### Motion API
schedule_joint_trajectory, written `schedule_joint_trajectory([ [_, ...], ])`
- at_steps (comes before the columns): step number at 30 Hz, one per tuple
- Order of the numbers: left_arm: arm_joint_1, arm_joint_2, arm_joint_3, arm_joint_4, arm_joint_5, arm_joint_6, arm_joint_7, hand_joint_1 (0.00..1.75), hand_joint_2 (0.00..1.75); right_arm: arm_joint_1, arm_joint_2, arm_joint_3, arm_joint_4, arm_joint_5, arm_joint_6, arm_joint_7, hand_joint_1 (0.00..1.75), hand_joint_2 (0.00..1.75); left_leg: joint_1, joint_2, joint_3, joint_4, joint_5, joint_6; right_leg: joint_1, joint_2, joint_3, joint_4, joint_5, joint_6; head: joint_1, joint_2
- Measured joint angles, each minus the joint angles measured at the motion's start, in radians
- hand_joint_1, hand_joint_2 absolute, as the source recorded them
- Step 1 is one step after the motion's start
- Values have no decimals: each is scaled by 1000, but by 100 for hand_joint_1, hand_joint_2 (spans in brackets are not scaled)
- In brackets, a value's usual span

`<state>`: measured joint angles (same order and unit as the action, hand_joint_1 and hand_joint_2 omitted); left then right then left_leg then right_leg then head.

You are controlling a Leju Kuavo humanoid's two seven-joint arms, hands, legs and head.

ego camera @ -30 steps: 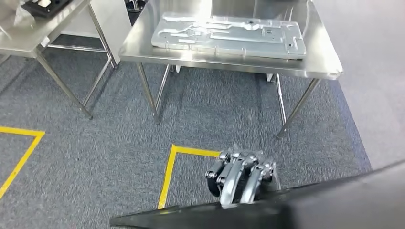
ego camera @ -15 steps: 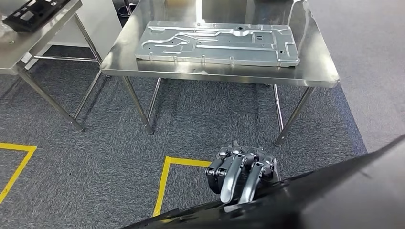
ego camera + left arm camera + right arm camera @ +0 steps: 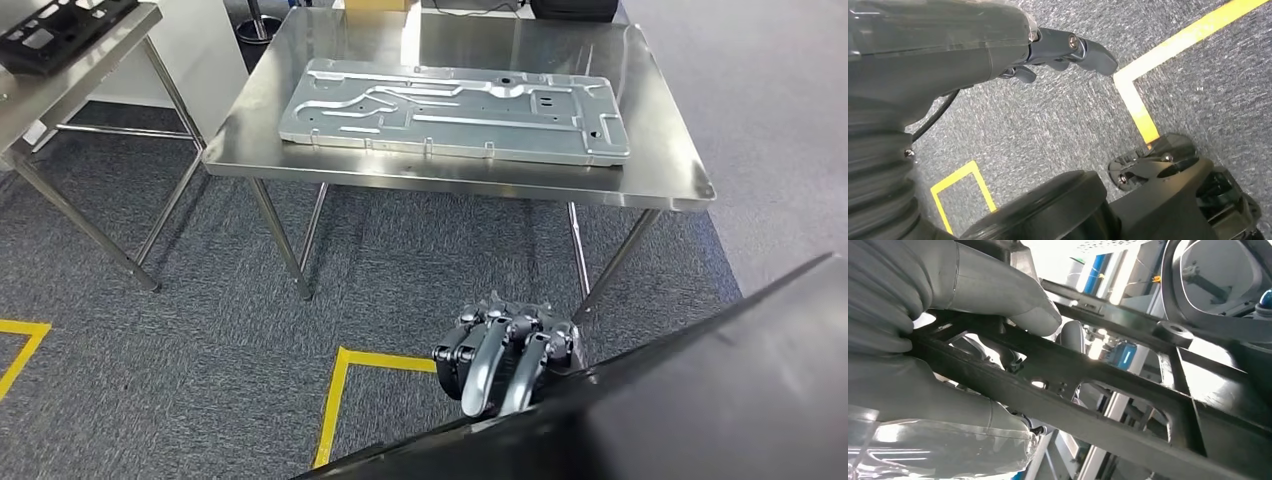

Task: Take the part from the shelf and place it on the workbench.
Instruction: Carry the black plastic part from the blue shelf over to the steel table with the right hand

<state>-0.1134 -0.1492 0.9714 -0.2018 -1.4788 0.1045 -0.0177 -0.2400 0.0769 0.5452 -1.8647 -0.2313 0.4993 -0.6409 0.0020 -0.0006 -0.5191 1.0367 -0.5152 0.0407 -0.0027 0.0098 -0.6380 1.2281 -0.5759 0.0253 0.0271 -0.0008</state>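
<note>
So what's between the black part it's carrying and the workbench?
Head view: only grey carpet with a yellow tape corner. The black part, held by the right hand, is short of the workbench, which carries a silver panel.

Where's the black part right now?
Head view: the black part fills the lower right corner, held by the right hand above the carpet, short of the steel workbench where a grey metal panel lies.
</note>
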Motion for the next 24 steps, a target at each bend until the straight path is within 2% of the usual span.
schedule_joint_trajectory([
  [1, 1, -1, -1, 0, -1, 0, 0, 0, 175, -1, -4, 1, 0, 0, -4, -1, 175, 175, 0, -1, 4, 0, -6, 0, -3, -1, -38, 45, -14, 3, 0, 0],
  [2, 1, -1, -1, 0, -2, 0, 1, 0, 175, 0, -8, 3, 0, -1, -10, -3, 175, 175, 1, -3, 9, 0, -13, -2, -6, -2, -67, 67, -14, 6, 0, 0],
  [3, 2, -2, -2, 0, -4, 0, 3, 0, 175, 0, -12, 4, 0, -2, -17, -6, 175, 175, 2, -4, 18, 0, -21, -3, -8, -3, -81, 59, 4, 8, 0, 0],
  [4, 2, -2, -3, 0, -6, 0, 4, 0, 175, -1, -15, 6, 0, -3, -23, -9, 175, 175, 3, -6, 30, 0, -31, -6, -10, -4, -81, 20, 37, 9, 0, 0],
  [6, 2, -4, -4, 0, -9, 0, 7, 0, 175, 0, -22, 9, 1, -4, -29, -13, 175, 175, 6, -7, 56, -1, -54, -14, -9, -7, -64, -87, 125, 6, -1, 0],
  [8, 2, -4, -4, 0, -9, 0, 9, 0, 175, -1, -29, 11, 2, -6, -31, -13, 175, 175, 8, -6, 69, -8, -71, -28, -1, -10, -58, -142, 165, -8, 2, 0],
  [9, 2, -4, -4, 0, -9, 0, 10, 0, 175, -1, -32, 12, 2, -7, -32, -13, 175, 175, 7, -5, 75, -10, -72, -35, 2, -10, -58, -144, 159, -17, 2, 0],
  [11, 1, -4, -6, 0, -10, 0, 12, 0, 175, -3, -35, 16, 1, -8, -37, -15, 175, 175, 7, -4, 83, 2, -65, -49, 2, -9, -37, -159, 154, -35, 4, 0],
  [12, 0, -4, -7, 0, -11, -1, 14, 0, 175, -5, -35, 19, 1, -9, -41, -15, 175, 175, 7, -4, 76, 29, -58, -53, 1, -8, -21, -168, 147, -42, 2, 0],
  [14, -2, -4, -9, 0, -13, -3, 16, 0, 175, -11, -37, 26, 0, -11, -57, -16, 175, 175, 9, -4, 23, 121, -68, -57, 0, -9, 11, -182, 132, -53, -1, 0],
  [16, -10, -4, -10, 0, -13, -6, 15, 0, 175, -16, -40, 33, 0, -13, -77, -17, 175, 175, 8, -3, -56, 216, -111, -58, 1, -9, 36, -187, 113, -57, -3, 0],
  [17, -15, -4, -10, 0, -13, -7, 15, 0, 175, -16, -42, 37, 0, -15, -85, -18, 175, 175, 8, -3, -86, 239, -132, -58, 2, -9, 49, -188, 103, -58, -3, 0],
  [18, -19, -4, -10, 0, -12, -7, 15, 0, 175, -16, -45, 40, 0, -16, -91, -21, 175, 175, 8, -3, -103, 237, -138, -57, 3, -8, 63, -188, 92, -58, -4, 0],
  [19, -20, -4, -10, 0, -12, -7, 16, 0, 175, -17, -47, 44, 0, -17, -96, -24, 175, 175, 8, -3, -108, 208, -118, -56, 5, -7, 81, -188, 80, -58, -4, 0],
  [20, -20, -4, -10, 0, -12, -6, 17, 0, 175, -17, -49, 46, 0, -18, -99, -28, 175, 175, 7, -3, -107, 159, -73, -52, 7, -6, 98, -188, 67, -58, -3, 0],
  [21, -20, -4, -10, 0, -12, -6, 18, 0, 175, -18, -51, 48, 0, -19, -101, -31, 175, 175, 4, -4, -105, 108, -13, -47, 8, -5, 115, -188, 55, -56, -2, 0],
  [22, -19, -4, -10, 0, -12, -5, 20, 0, 175, -18, -54, 50, 1, -20, -103, -32, 175, 175, 0, -2, -104, 64, 29, -40, 9, -4, 127, -189, 44, -53, 0, 0],
  [23, -19, -4, -10, 0, -12, -5, 21, 0, 175, -18, -56, 51, 2, -21, -103, -32, 175, 175, -6, -1, -103, 37, 61, -33, 8, -3, 134, -190, 35, -48, 0, 0],
  [24, -20, -3, -10, 0, -12, -4, 22, 0, 175, -19, -58, 52, 3, -22, -104, -32, 175, 175, -11, 0, -101, 23, 71, -28, 5, -4, 139, -187, 31, -42, 1, 0],
])
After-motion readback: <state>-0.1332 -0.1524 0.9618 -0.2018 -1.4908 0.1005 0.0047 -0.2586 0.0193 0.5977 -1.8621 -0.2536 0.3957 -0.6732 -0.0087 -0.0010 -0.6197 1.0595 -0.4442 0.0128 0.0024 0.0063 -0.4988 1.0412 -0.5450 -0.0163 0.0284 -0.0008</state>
